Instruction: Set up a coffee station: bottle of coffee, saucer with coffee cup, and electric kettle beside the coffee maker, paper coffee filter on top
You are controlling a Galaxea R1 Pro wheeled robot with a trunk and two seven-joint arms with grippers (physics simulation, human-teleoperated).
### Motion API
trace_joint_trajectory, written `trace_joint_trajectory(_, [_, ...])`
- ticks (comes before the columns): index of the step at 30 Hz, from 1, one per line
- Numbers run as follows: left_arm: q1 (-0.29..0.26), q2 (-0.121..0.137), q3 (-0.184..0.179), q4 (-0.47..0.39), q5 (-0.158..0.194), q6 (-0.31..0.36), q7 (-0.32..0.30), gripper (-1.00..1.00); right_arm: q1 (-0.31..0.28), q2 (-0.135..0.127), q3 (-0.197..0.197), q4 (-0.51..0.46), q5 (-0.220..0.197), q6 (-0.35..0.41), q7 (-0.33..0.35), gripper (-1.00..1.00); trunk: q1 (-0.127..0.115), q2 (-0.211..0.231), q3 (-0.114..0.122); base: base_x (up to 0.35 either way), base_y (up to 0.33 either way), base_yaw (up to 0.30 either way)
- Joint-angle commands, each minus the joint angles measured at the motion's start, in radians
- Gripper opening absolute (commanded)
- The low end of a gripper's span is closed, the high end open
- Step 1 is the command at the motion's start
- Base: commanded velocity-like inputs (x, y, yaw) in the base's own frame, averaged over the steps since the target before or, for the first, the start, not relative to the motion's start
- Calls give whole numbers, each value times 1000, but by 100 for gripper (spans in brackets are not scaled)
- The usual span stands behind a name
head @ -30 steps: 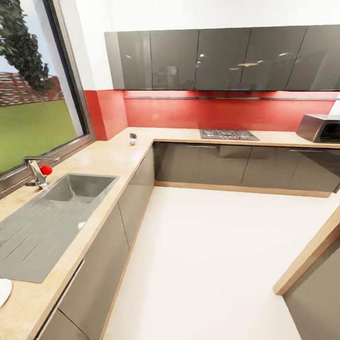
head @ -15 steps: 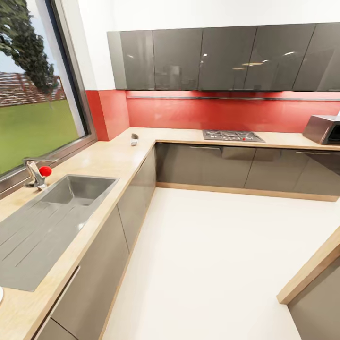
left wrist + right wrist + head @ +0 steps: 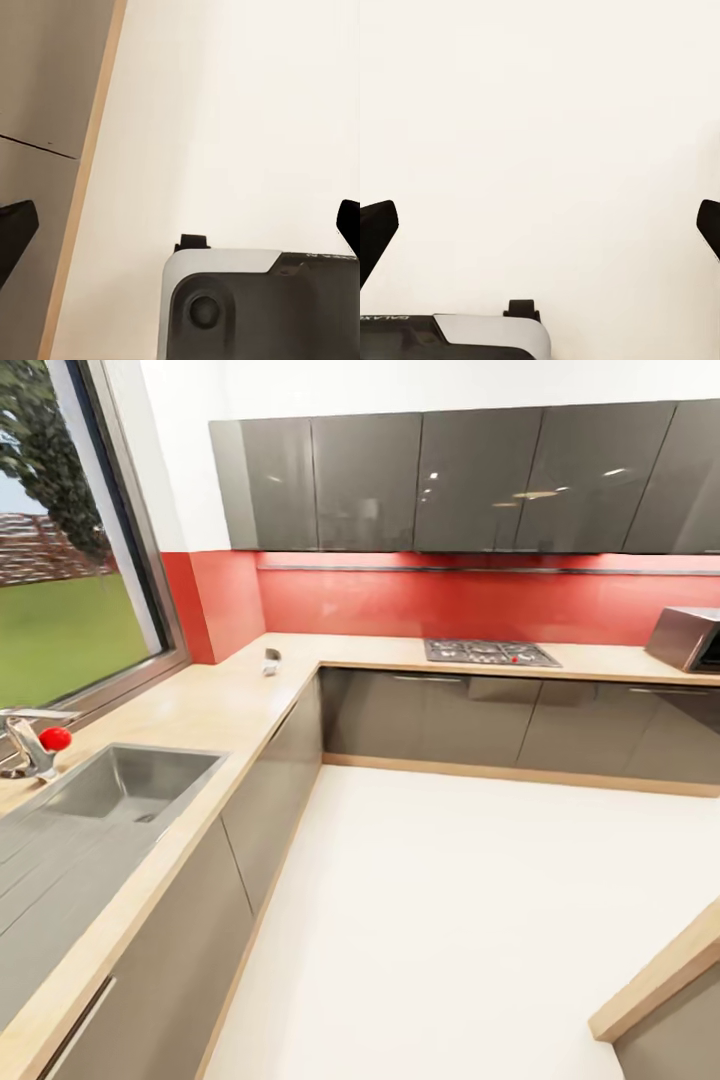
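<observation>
1. Countertop, the tabletop (image 3: 215, 705) of the coffee station task: a pale wood-grain L-shaped slab, matte, running from the lower left of the head view up to the corner and then right along the red backsplash (image 3: 480, 605).
2. A small dark-and-light object (image 3: 270, 660) stands on the tabletop near the corner, upper left of centre; it is too small to identify.
3. A brushed-steel sink (image 3: 120, 790) with a ribbed drainer is set into the tabletop at left, beside a metal tap (image 3: 30, 745) with a round red knob.
4. A black gas hob (image 3: 488, 652) lies flat in the far run; a steel microwave (image 3: 690, 640) sits at the right edge.
5. Glossy grey cabinet doors (image 3: 450, 480) line the wall above and below; the floor (image 3: 470, 920) is plain cream.
6. Left gripper (image 3: 180, 225): the dark jaws sit wide apart at the frame's edges, holding nothing, over the floor beside a cabinet base.
7. Right gripper (image 3: 540, 225): jaws equally wide apart and empty, above bare floor.
</observation>
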Motion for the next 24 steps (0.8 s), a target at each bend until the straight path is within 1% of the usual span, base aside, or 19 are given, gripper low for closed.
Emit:
trace_joint_trajectory(1, [0, 0, 3, 1, 1, -3, -2, 100, -1, 0, 0, 1, 0, -3, 0, 100, 1, -2, -2, 325, -62, 0])
trace_joint_trajectory(9, [3, 1, 0, 1, -4, -4, -2, 100, -1, 3, 0, 3, -2, -3, 0, 100, 1, -2, -2, 330, -25, 2])
trace_joint_trajectory(12, [5, 1, -2, 1, -6, -4, -2, 100, -1, 3, 0, 4, -2, -3, 0, 100, 1, -2, -2, 328, -80, 129])
trace_joint_trajectory(16, [5, 0, -2, 2, -7, -4, -2, 100, -1, 3, -1, 13, -2, -3, -1, 100, 1, -2, -2, 299, -141, 197])
trace_joint_trajectory(24, [6, 0, -3, 5, -7, -5, -2, 100, -1, 3, -3, 39, -2, -3, -2, 100, 1, -2, -2, 282, -168, 13])
